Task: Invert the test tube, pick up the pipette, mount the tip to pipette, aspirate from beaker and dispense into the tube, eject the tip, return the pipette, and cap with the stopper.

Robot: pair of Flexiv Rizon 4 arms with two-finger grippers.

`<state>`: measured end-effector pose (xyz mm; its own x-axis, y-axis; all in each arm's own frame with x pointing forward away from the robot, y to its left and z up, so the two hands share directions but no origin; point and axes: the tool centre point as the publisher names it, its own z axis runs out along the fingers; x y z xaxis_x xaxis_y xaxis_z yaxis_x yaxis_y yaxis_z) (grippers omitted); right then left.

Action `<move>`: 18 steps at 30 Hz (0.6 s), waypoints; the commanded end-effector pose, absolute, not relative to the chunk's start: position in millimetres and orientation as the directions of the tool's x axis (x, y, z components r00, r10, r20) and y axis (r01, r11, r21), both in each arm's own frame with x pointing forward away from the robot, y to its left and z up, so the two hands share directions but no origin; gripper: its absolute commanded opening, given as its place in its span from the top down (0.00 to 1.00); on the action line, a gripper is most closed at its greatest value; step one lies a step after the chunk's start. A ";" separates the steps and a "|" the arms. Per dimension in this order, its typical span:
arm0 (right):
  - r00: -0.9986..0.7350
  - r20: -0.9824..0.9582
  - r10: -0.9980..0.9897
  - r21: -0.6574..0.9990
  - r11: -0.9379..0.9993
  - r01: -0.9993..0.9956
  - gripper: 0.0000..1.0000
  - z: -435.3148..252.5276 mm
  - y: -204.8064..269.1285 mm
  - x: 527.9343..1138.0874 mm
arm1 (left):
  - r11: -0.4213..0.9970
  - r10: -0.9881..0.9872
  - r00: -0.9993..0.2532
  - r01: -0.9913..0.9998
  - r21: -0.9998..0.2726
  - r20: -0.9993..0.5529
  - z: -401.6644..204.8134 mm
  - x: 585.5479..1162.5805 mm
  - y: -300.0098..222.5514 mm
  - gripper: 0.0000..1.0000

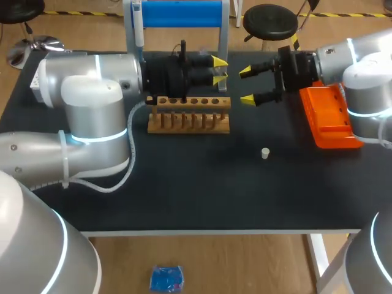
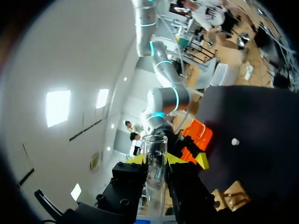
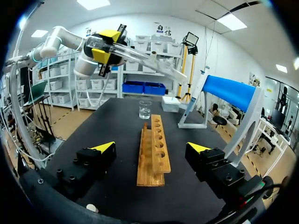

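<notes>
L pincer [image 1: 219, 70] clamped on test tube [image 2: 154, 158]; R pincer [image 1: 246, 86] spread wide, empty, rack [image 3: 153, 151] ahead.

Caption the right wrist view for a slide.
Left gripper holds test tube aloft; wooden rack lies ahead of open right gripper.

Left claw [image 1: 219, 69] horizontal, clamped on the test tube [image 2: 154, 144]; right claw [image 1: 246, 86] facing it, fingers wide apart
</notes>
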<state>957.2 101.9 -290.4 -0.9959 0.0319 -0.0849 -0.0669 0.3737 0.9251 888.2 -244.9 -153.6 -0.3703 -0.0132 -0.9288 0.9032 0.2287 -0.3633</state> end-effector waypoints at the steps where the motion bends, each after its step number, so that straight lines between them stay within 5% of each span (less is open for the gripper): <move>1: -0.996 -0.084 0.028 0.925 0.374 -0.067 0.00 -290.4 101.0 958.0 | 0.186 -0.088 -0.578 0.790 -0.584 -0.811 -148.9 894.4 -243.3 1.00; 18: -0.996 -0.084 0.028 0.925 0.374 -0.067 0.00 -290.4 101.0 958.0 | 0.187 -0.082 -0.602 0.773 -0.606 -0.794 -145.0 896.1 -243.0 1.00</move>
<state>957.2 101.8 -290.4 -0.9959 0.0317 -0.0848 -0.0669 0.3739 0.9250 895.7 -243.1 -146.0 -0.6015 -0.0845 -0.7944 0.7733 0.1879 -0.6055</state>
